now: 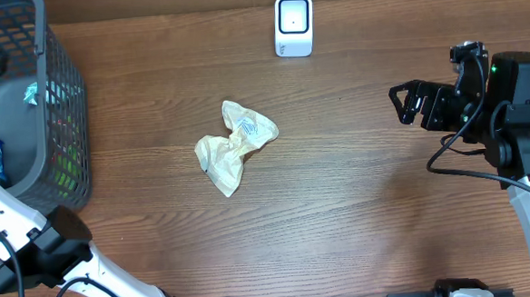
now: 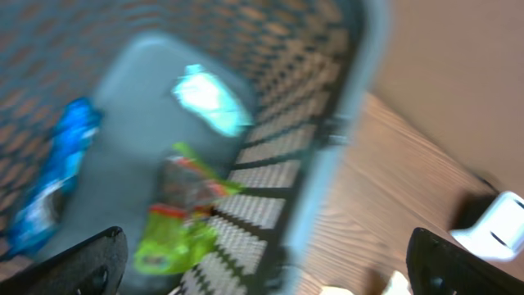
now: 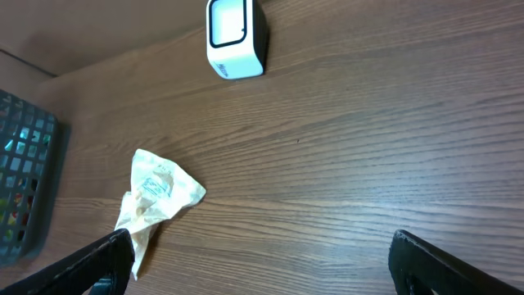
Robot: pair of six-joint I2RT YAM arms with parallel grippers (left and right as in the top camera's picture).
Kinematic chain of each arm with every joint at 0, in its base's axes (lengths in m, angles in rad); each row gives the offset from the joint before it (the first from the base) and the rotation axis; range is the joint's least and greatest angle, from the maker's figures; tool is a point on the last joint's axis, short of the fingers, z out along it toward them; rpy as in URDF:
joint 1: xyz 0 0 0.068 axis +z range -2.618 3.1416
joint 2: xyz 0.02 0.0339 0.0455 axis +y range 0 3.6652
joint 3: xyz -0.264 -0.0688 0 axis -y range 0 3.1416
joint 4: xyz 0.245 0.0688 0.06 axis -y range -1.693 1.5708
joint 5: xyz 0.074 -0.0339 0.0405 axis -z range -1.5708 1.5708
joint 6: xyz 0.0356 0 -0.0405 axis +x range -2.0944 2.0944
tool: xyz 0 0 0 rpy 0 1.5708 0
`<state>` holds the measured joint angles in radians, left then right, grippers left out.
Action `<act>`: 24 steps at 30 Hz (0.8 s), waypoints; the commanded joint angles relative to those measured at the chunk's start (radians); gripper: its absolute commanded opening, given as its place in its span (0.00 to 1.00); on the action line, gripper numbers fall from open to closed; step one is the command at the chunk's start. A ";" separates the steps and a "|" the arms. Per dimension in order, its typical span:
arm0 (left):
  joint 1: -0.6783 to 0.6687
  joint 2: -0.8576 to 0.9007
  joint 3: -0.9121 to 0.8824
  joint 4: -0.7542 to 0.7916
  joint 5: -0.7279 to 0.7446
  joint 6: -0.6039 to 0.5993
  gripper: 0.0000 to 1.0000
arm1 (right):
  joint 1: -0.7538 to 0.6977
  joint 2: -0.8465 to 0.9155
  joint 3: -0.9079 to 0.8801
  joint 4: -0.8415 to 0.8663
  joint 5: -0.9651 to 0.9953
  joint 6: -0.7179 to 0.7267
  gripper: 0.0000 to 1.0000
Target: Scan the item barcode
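We see the crumpled packet mid-desk, left of centre; we judge it light, soft and crinkly, best pinched at its twisted middle. Left gripper and right gripper both stand spread, empty.

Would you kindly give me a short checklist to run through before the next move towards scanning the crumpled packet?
1. Packet lies free on the table, nothing on it or touching it: ok.
2. Barcode on the packet facing up: cannot tell; it is crumpled and only faint print shows.
3. Scanner standing at the far edge, window unobstructed: ok.
4. Right jaws open and empty, off to the packet's right: ok.
5. Left jaws open and empty, above the basket: ok.
6. Left wrist view sharp enough to guide a pick: not ok, it is blurred.
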<state>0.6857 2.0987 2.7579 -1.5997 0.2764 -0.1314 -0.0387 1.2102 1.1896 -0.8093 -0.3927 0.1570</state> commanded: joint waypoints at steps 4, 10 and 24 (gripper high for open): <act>0.021 0.080 0.003 -0.008 -0.127 -0.056 1.00 | -0.002 -0.002 0.023 -0.008 -0.005 0.000 1.00; 0.020 0.226 0.001 -0.016 -0.126 -0.048 1.00 | -0.002 -0.002 0.023 -0.012 -0.005 0.000 1.00; -0.026 0.499 0.001 0.008 -0.048 0.058 1.00 | -0.002 -0.002 0.023 -0.012 -0.005 0.000 1.00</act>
<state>0.6907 2.5664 2.7541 -1.5959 0.1909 -0.1234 -0.0387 1.2102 1.1896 -0.8242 -0.3931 0.1570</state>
